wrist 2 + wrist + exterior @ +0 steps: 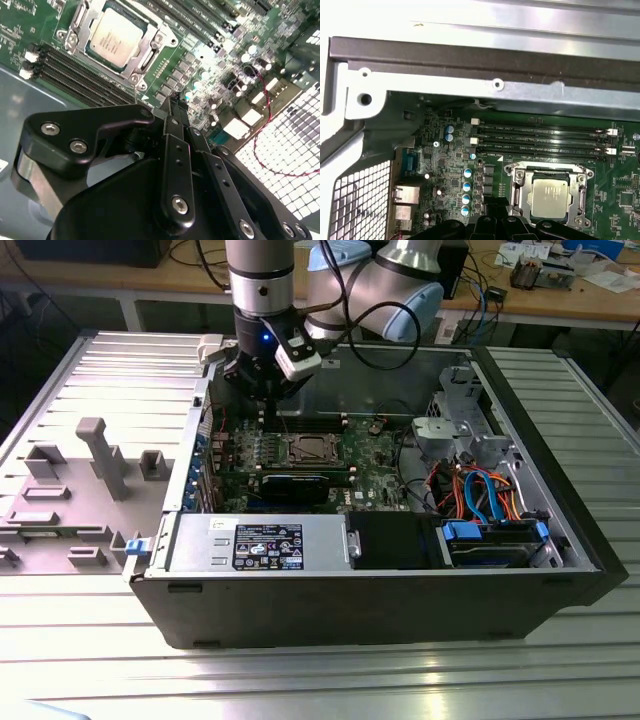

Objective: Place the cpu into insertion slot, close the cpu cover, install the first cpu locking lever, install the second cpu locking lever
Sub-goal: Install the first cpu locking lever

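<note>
One arm hangs over the open computer case (560,540), which lies on its side on the ribbed metal desk (300,680). The pincer (268,405) sits low inside the case, above the green motherboard (375,475), near the back wall and toward the exterior view's left of the socket.

And there's the cpu (117,37), silver-grey top up, already lying flat in the insertion slot (308,449). In the first wrist view the cpu (551,196) is framed on all four sides by the shiny cpu cover (520,192), which lies down flat around it, its window showing the metal top. The pincer is just beside the socket, not touching it; in the second wrist view its black fingers (172,107) come together to a narrow tip with nothing between them, poised over the small components next to the socket's corner.

The chip is square, so no real long axis; its edges run parallel to the long memory slots (540,140) alongside it. In the exterior view a black graphics card (295,485) lies in front of the socket, and a grey power supply (260,540) sits at the case's near edge.
</note>
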`<state>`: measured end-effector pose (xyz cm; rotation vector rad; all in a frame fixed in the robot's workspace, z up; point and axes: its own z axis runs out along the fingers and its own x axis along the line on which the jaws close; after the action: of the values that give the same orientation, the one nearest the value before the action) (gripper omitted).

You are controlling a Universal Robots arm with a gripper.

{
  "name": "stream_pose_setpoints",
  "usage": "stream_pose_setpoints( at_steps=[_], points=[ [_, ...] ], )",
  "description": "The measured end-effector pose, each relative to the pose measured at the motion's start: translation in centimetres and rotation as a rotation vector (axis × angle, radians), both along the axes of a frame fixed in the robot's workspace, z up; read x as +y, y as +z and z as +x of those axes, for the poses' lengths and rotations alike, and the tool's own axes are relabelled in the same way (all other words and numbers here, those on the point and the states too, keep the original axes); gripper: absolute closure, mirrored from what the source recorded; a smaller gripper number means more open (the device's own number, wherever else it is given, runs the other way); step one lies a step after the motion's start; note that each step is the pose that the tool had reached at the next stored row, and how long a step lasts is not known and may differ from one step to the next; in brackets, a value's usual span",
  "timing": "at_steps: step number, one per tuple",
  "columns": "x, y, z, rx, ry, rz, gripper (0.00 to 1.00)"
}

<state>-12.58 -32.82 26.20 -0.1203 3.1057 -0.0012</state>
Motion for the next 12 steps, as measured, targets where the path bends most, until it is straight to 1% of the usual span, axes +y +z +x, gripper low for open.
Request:
stream_pose_setpoints(
  at_steps=[2, 3, 6, 7, 8, 10, 12],
  points=[
    [0.22, 0.00, -0.11, 0.0000, 0.000, -0.0001, 0.89],
    [0.42, 0.00, -0.21, -0.0001, 0.000, 0.0000, 0.89],
    [0.70, 0.00, -0.31, -0.0002, -0.001, 0.0006, 0.89],
    [0.75, 0.01, -0.33, -0.0001, -0.001, 0.0022, 0.89],
    [0.82, 0.00, -0.33, -0.0002, -0.001, 0.0077, 0.89],
    [0.93, -0.01, -0.33, -0.0003, -0.001, 0.0137, 0.89],
    [1.21, -0.02, -0.34, -0.0001, -0.001, 0.0143, 0.89]
  ],
)
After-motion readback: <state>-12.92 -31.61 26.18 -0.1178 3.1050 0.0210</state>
